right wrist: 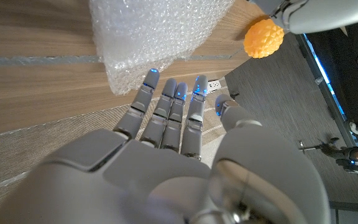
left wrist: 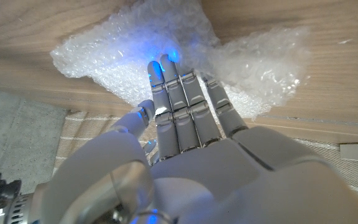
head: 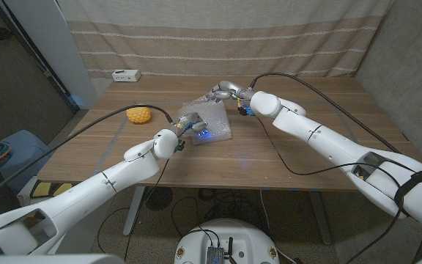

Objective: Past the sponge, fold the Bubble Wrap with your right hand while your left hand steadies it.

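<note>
The clear Bubble Wrap [head: 209, 122] lies crumpled at mid-table, its far part raised in a hump. A yellow sponge [head: 138, 115] sits to its left. My left hand [head: 187, 125] presses on the wrap's near left part; in the left wrist view its straight fingers [left wrist: 180, 93] lie on the Bubble Wrap [left wrist: 135, 56], gripping nothing. My right hand [head: 224, 91] is at the wrap's far edge. In the right wrist view the right hand [right wrist: 173, 118] has straight fingers whose tips reach the edge of the Bubble Wrap [right wrist: 148, 31] without gripping it. The sponge [right wrist: 263, 37] shows beyond.
A white power strip [head: 125, 75] lies at the table's back left corner. A striped curtain [head: 218, 37] hangs behind the table. Black cables run along both arms and over the table [head: 306, 154]. My left arm [right wrist: 319, 14] shows near the sponge.
</note>
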